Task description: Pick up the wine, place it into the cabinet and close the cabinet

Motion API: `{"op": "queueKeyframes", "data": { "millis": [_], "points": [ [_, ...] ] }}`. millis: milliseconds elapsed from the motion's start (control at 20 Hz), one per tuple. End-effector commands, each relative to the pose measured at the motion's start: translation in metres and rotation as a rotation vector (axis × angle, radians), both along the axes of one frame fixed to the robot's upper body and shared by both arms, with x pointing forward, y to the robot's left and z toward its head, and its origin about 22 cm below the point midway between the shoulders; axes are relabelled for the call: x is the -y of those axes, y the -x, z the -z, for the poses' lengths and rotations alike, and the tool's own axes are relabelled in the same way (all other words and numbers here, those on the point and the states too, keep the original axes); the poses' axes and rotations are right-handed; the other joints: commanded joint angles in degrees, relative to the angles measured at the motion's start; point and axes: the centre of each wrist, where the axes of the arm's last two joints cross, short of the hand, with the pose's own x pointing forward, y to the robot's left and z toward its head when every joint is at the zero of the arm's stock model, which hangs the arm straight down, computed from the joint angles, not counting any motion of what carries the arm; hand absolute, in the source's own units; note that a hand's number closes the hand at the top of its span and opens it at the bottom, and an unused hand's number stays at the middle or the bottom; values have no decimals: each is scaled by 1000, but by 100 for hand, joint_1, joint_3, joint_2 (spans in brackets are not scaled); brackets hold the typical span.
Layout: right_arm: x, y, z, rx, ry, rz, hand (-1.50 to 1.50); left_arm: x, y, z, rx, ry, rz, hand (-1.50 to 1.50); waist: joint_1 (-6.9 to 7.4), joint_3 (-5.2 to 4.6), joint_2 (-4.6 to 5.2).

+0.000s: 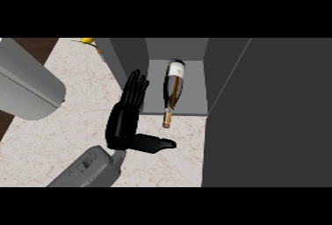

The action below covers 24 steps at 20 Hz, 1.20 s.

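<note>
The bottle [173, 90] is laid in the cabinet [227, 79], neck overhanging; beside it the left hand [127, 115] is held open. The door could be jammed.

I count one wine bottle [173, 90], lying inside one open cabinet [178, 108]. One of my hands [126, 118] shows, with one grey forearm [88, 169] behind it. One small yellow object [88, 41] sits far left.

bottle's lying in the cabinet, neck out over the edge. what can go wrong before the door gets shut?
1. The wine bottle lies on its side with its neck past the cabinet shelf edge, so the door may hit it.
2. Lying on its side, it could roll.
3. The open left hand sits close beside it and might nudge it.
</note>
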Motion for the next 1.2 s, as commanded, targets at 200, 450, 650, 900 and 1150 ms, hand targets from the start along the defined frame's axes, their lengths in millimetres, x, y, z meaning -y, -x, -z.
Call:
{"op": "queueKeyframes", "data": {
  "millis": [200,450,650,900,1150],
  "points": [
    [-2,-15,-14,9,42,-12,-150,-32,59,-51,1,35,6,-150,-70,-2,37],
    [-3,-2,0,0,184,-98,150,-36,87,-68,7,42,-14,-150,-84,1,32],
    [-10,3,-6,-47,304,-309,150,-55,98,-52,23,-4,-117,-150,-29,-3,30],
    [-12,26,-20,-90,297,-415,150,-86,136,-47,31,-22,-172,-150,-52,-10,23],
    [-37,50,-21,-120,187,-513,150,-108,156,-71,39,10,-195,-150,-50,-9,14]
  ]
}}
